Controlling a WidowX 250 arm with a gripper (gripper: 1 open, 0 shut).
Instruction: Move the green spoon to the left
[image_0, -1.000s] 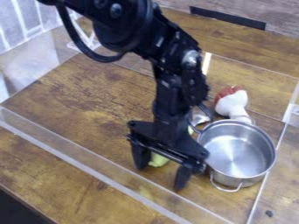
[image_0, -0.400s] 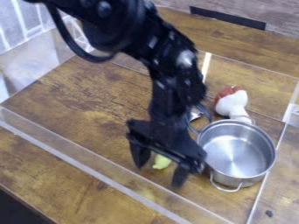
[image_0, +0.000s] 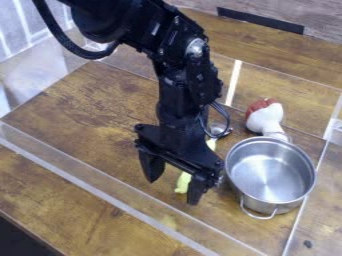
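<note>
A: How is the light?
B: Even and soft, fairly bright; the wooden surface shows only faint shadows.
A: Any glare?
B: Highlights on the steel pot. The whole picture is coarse, and the dark arm looks slightly smeared.

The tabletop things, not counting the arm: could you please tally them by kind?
Spoon: 2, the green spoon, mostly hidden under the gripper, and a silver spoon behind it
Pot: 1, steel pot
Toy: 1, red-and-white mushroom toy
Total: 4

my gripper points down, jaws spread, straddling the green spoon. the steel pot sits just beside me.
</note>
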